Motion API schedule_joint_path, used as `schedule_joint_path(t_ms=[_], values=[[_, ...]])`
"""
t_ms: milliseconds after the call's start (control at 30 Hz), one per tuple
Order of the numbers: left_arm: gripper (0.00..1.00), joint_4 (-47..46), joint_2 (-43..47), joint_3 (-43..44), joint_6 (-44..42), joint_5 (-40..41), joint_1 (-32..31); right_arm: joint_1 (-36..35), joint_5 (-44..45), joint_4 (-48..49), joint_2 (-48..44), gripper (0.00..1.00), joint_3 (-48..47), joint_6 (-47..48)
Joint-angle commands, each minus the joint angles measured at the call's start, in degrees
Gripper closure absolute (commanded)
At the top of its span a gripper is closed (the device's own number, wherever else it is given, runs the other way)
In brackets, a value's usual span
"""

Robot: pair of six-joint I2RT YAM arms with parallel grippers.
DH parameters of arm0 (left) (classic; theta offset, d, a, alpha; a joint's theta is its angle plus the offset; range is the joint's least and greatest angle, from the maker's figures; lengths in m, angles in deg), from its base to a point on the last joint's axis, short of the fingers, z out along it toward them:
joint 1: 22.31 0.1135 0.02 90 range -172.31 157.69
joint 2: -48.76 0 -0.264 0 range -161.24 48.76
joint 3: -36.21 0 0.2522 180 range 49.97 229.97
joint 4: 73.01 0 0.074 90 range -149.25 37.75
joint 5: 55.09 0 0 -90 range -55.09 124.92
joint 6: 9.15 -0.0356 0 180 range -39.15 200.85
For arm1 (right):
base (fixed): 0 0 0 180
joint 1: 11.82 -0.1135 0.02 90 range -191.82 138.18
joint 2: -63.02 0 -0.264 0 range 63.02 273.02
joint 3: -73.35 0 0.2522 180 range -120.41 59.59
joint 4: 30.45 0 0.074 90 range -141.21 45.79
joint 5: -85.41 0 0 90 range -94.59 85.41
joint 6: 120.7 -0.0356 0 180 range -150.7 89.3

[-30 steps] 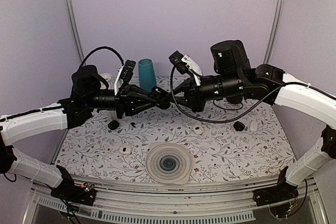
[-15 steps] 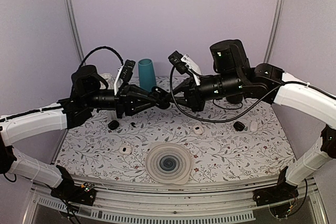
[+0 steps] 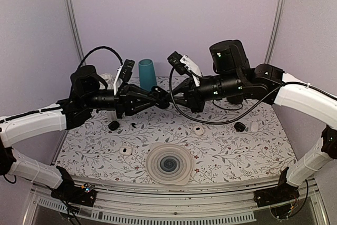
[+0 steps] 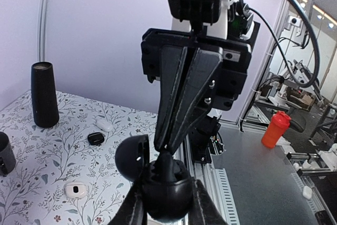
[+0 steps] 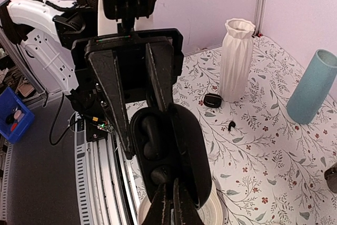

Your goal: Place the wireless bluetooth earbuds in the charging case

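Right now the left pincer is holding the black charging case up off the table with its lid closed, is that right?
No, the lid is open. The left pincer holds the black charging case up off the table; the right wrist view shows its inside exposed.

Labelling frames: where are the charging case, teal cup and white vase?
charging case (image 5: pixel 185 151), right wrist view, glossy right half
teal cup (image 3: pixel 147 75), top view, its side
white vase (image 5: pixel 237 59), right wrist view, ribbed body
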Motion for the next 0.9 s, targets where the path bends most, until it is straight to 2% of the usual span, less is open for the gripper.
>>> schedule_joint_path(t_ms=[0, 200, 567, 800, 867], values=[[1.0, -3.32, 2.08, 0.07, 0.76, 1.91, 0.46, -0.56, -0.45, -3.01, 1.45, 0.97, -1.08, 0.61], [1.0, -3.13, -0.23, 0.43, 2.0, 2.41, 0.55, -1.59, -4.04, -0.76, 0.51, 0.96, -0.91, 1.35], [1.0, -5.03, 0.14, 0.19, 3.89, 2.09, 0.97, -1.62, 0.85, -2.08, 1.07, 0.97, 1.21, 2.25], [1.0, -6.41, -0.54, 0.03, 5.54, 1.6, 1.6, -1.62, -0.72, -1.31, 0.83, 0.95, 0.51, 2.43], [1.0, -6.17, -1.06, 0.1, 5.61, 1.25, 1.6, -1.64, -0.85, -0.99, 0.57, 0.92, 0.34, 2.43]])
